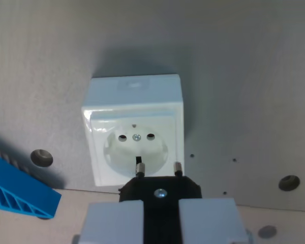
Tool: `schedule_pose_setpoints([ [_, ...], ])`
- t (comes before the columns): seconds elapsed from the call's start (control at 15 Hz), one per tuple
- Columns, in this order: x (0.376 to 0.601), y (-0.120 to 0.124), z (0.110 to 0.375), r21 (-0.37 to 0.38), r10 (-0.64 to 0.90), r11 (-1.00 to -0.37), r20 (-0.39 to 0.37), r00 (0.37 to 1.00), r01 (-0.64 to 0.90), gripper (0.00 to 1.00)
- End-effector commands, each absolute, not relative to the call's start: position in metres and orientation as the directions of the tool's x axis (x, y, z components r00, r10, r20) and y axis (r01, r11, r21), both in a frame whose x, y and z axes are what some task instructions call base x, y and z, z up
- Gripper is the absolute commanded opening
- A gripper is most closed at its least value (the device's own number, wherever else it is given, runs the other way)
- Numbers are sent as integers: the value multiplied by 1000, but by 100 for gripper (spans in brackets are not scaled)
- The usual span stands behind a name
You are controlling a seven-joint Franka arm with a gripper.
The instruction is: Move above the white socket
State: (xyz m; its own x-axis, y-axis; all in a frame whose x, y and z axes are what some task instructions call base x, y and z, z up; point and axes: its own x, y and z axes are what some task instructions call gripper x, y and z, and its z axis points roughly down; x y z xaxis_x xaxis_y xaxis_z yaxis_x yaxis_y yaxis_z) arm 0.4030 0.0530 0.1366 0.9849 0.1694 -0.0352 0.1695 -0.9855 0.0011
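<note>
Although it looks light, the square white plastic wall socket [134, 133] is a stiff, glossy box that seems fixed to the grey surface [254, 76], so I judge it is nothing to lift; the task is to plug into it. It sits at the middle of the wrist view, its round recess with two holes and a centre screw facing up. The pincer [160, 216], at the bottom edge, is clenched on a black two-pin plug [160, 189], whose hard, smooth body is pinched between the pale fingers [114, 221]. Its metal pins point toward the socket's lower rim, seemingly just short of the holes. A blue ribbed plastic piece [18, 190] lies at the wrist view's left.
</note>
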Motion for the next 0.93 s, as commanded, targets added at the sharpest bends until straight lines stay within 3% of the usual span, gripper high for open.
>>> schedule_pose_setpoints([
  [0.07,396,56,126,11,230,-973,70,971,230,0],
  [0.93,383,64,106,13,235,-972,72,969,235,0],
])
